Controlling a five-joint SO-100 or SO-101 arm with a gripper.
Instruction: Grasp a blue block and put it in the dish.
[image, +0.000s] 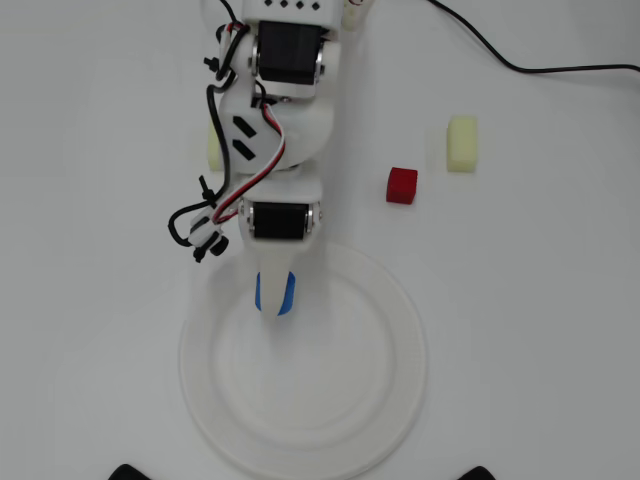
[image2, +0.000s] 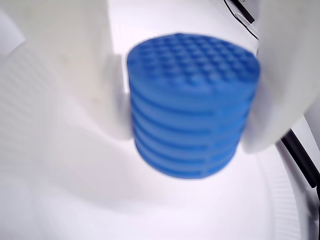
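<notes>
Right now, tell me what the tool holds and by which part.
The tool holds the blue block, its fingers pressed on the cylinder's opposite curved sides, over the dish.

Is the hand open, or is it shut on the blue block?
Shut on the blue block: in the wrist view, both white fingers press its sides, above the dish.

Block (image2: 192, 105): blue plastic, matt; top finely dimpled, side ribbed in layers. Gripper (image2: 185, 100): white plastic fingers, smooth, matt. Dish (image: 400, 360): white, smooth, faint sheen. Table (image: 540, 330): white, smooth, matt.
</notes>
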